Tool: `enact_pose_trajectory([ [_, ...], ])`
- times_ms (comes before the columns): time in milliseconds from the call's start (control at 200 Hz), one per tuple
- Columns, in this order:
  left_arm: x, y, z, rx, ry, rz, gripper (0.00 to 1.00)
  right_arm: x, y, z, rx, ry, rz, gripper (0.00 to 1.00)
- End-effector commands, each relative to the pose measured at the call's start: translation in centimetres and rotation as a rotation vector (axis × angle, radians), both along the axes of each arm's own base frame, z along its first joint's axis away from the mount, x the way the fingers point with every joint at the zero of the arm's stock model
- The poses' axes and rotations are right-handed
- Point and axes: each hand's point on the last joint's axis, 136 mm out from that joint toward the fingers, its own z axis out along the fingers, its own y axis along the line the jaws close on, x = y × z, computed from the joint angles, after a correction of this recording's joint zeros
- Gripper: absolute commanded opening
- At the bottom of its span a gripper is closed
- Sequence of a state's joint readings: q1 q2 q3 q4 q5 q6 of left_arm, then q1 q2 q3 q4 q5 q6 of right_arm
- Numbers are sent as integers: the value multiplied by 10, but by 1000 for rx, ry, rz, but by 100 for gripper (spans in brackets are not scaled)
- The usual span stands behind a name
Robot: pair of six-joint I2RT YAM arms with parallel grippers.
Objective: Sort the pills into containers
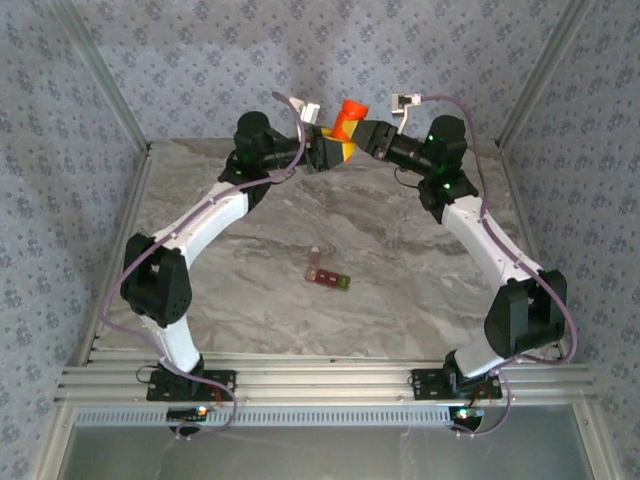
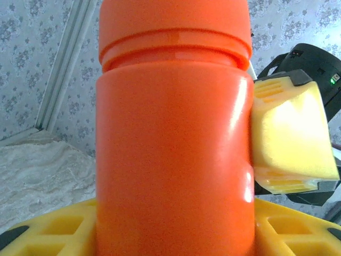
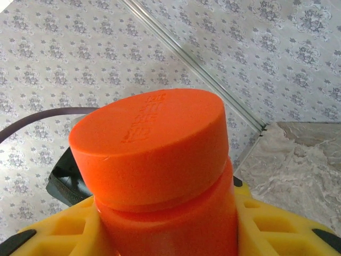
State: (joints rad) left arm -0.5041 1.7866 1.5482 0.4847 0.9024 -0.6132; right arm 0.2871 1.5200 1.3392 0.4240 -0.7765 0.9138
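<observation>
The left gripper [image 1: 328,152] and the right gripper [image 1: 361,141] are both clasping the orange bottle [image 1: 349,118], raised well beyond the containers [image 1: 328,276].

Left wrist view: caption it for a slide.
Capped orange bottle clamped between the left fingers, a right finger pressed to its side.

Containers [image 1: 328,276], red-brown strip with green end, flat mid-table, capped orange bottle [image 1: 349,122] raised

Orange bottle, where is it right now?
The orange bottle is in the top view's far middle, above the back edge of the table, clamped between the left gripper and the right gripper.
</observation>
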Motion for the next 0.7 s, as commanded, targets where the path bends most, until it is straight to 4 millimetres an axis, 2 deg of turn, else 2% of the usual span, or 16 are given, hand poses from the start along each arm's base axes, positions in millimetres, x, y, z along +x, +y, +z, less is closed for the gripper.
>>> enact_pose_trajectory([
  [0,28,47,46,-88,-129,205,0,2,-25,28,53,-37,-100,32],
  [280,33,52,41,-74,-103,256,0,6,-29,33,66,-32,-110,34],
  [455,26,53,40,-78,-143,247,0,8,-27,34,70,-25,-102,37],
  [525,26,53,39,-63,-143,251,0,8,-27,35,70,-24,-99,45],
  [595,25,53,38,-54,-151,250,0,8,-29,36,67,-26,-99,60],
  [695,24,55,37,-41,-163,260,0,6,-35,40,61,-32,-90,74],
])
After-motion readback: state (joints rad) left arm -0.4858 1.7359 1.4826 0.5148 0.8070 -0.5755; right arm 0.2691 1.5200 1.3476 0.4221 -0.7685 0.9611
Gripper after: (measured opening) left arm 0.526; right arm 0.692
